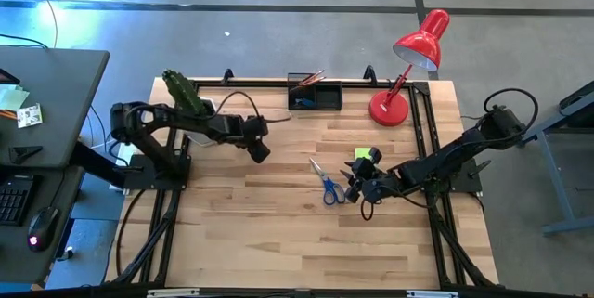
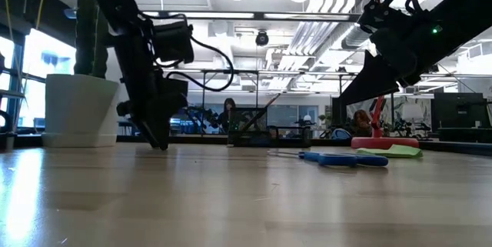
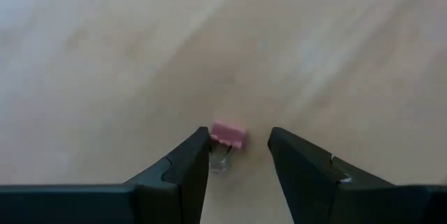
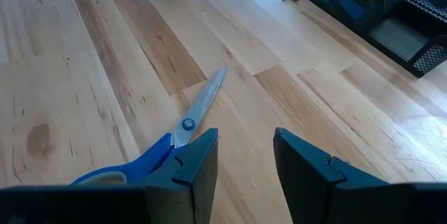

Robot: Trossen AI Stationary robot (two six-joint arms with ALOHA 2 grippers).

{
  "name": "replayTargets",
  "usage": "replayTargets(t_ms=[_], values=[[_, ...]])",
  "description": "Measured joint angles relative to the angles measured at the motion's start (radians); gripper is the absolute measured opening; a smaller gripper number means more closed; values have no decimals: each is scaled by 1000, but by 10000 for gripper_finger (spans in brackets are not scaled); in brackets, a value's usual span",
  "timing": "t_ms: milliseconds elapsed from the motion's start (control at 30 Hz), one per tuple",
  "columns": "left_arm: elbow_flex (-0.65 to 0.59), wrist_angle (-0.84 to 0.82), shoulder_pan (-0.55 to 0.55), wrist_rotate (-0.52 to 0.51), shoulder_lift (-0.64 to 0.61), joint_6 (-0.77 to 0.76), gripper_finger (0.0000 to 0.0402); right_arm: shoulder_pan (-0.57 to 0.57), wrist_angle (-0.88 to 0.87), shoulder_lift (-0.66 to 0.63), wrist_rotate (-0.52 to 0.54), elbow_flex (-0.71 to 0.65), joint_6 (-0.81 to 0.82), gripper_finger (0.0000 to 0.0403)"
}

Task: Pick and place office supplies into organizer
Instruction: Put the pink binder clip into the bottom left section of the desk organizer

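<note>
Left gripper [image 1: 261, 152] sits low over the table in the high view, left of centre; right gripper [image 1: 357, 189] hovers beside the scissors [image 1: 327, 183], sticky pad [image 1: 365, 154] just behind it, organizer [image 1: 315, 95] well apart at the back edge.

Low view: left arm's fingers nearly touch the tabletop; scissors and green pad lie flat further right.

Left wrist: fingers [image 3: 183, 165] apart, holding nothing; a small pink binder clip [image 3: 227, 136], probably, lies on the wood between the tips, nearer one finger.

Right wrist: fingers [image 4: 198, 155] apart, empty; scissors' pivot just beside one finger, organizer far ahead.

Step looks like pre-grasp. Next: centre left gripper on clip, descend, close.
</note>
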Motion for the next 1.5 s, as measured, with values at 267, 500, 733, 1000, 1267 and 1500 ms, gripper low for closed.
replayTargets(t_ms=[267,500,733,1000,1267,1500], values=[[-2,-23,-71,-21,-6,-61,149,0,0,0,-8,0,0,133],[-6,0,-102,-86,-5,-69,149,0,0,0,-10,0,0,133],[-8,24,-105,-164,-18,-133,150,0,1,0,-8,0,6,134],[-8,41,-101,-219,-16,-207,150,0,1,0,-8,0,4,133],[-8,71,-90,-290,-16,-253,150,0,17,0,-6,0,5,133],[-7,69,-88,-263,-14,-258,150,-2,20,0,-6,0,0,133]])
